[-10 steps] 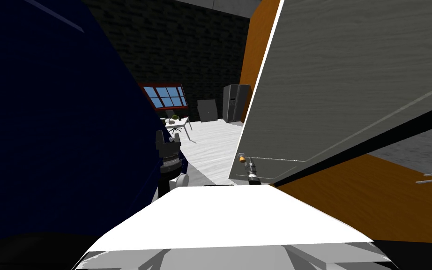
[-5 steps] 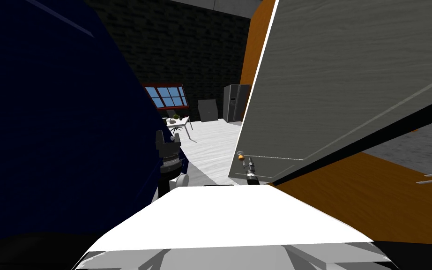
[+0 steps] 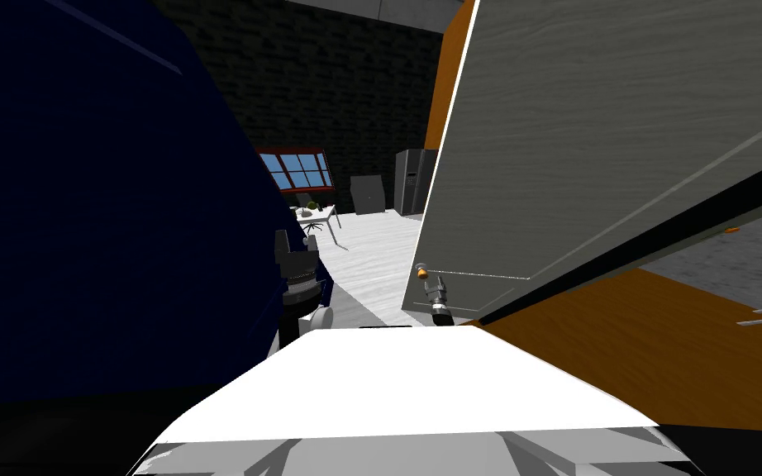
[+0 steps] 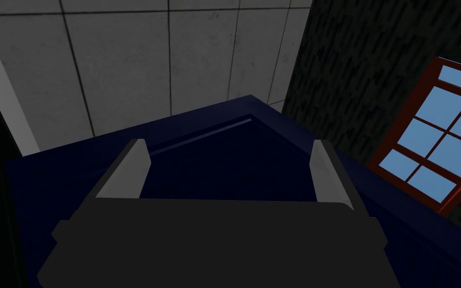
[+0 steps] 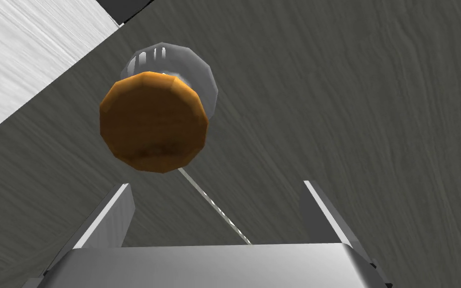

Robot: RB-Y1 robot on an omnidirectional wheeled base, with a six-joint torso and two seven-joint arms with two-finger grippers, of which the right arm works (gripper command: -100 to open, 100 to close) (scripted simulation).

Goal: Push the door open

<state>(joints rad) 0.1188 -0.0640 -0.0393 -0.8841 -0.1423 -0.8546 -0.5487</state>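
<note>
The grey wood-grain door [image 3: 602,140] stands partly open on my right, its free edge running up the middle of the head view. An orange round knob [image 3: 421,270] sits low on that edge. My right gripper [image 3: 431,285] is just under the knob, close to the door face. In the right wrist view the knob [image 5: 153,121] on its grey rosette [image 5: 197,70] lies just beyond the open fingers [image 5: 119,210], towards one side and not between them. My left gripper [image 3: 297,242] is open beside a dark blue door panel, holding nothing.
Through the gap lies a white floor [image 3: 371,256] with a small table [image 3: 315,216], a chair, a grey fridge [image 3: 414,180] and a red-framed window [image 3: 297,169]. An orange wall [image 3: 660,347] runs on the right behind the door. The blue door panel crowds my left arm.
The door has swung a little; its free edge has shifted left in the head view. The knob and my right gripper moved slightly up and left with it. The left arm stayed put.
</note>
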